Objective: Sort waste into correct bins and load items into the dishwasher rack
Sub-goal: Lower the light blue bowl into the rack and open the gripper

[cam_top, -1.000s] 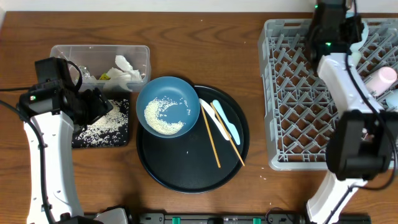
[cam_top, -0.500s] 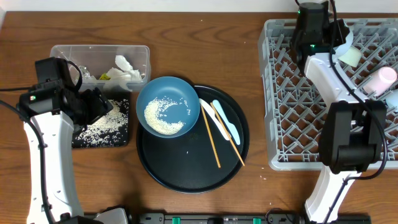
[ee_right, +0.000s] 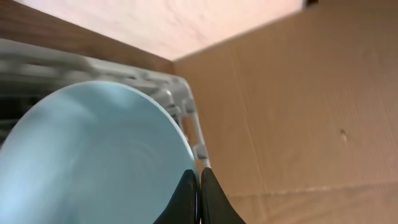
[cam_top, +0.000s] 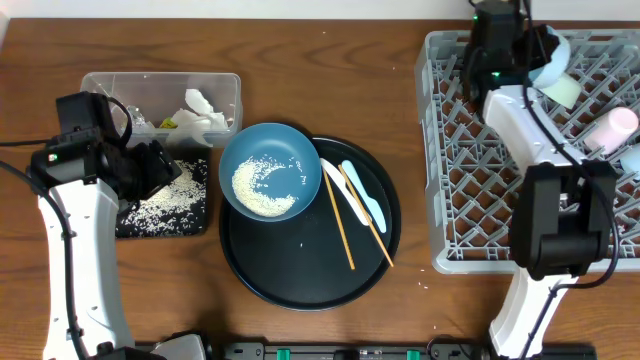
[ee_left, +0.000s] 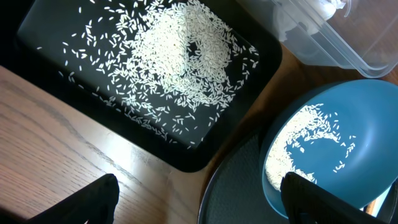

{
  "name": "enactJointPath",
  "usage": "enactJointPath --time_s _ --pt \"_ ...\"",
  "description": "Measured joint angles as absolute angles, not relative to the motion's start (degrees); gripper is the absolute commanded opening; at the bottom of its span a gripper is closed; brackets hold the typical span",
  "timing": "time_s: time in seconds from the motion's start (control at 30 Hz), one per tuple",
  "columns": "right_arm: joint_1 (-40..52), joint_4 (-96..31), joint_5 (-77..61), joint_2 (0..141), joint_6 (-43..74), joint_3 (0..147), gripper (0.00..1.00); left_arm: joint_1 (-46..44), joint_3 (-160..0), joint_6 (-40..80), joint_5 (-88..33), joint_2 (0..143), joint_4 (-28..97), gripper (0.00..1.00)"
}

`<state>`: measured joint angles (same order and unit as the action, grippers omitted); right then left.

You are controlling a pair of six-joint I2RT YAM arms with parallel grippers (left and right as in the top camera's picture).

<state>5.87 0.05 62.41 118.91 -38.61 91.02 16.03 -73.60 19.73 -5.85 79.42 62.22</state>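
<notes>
My right gripper (ee_right: 199, 180) is shut on the rim of the small teal bowl (ee_right: 93, 155) and holds it at the back edge of the grey dishwasher rack (cam_top: 480, 200); the bowl also shows in the overhead view (cam_top: 556, 48). My left gripper (ee_left: 199, 193) is open and empty above the near edge of the black rectangular tray (ee_left: 43, 37), which holds loose rice (ee_left: 180, 56). The large blue bowl (cam_top: 268, 170) has rice in it and sits on the round tray's left rim. Tissues (cam_top: 205, 110) lie in the clear tub (cam_top: 160, 80).
The round black tray (cam_top: 300, 270) carries two chopsticks (cam_top: 340, 225), a white spoon (cam_top: 335, 178) and a pale-blue spoon (cam_top: 362, 195). A pink cup (cam_top: 615, 125) and a white cup (cam_top: 563, 92) stand in the rack. A cardboard wall (ee_right: 311, 93) stands to the right of the rack.
My right arm has swung left along the back of the rack with the teal bowl, uncovering the white cup. The left arm has not moved.
</notes>
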Motion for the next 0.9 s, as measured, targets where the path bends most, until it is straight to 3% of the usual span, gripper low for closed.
enactJointPath --time_s 0.43,0.7,0.9 --pt "10.5 -6.8 56.4 118.9 -40.4 92.0 0.01 16.0 -73.6 19.7 -5.8 79.4 62.1 0.84" --pt "10.5 -2.3 57.5 118.9 -40.2 91.8 0.01 16.0 -73.6 19.7 -5.8 79.4 62.1 0.85" --pt "10.4 6.0 60.3 118.9 -46.9 91.4 0.01 16.0 -73.6 19.7 -5.8 79.4 62.1 0.85"
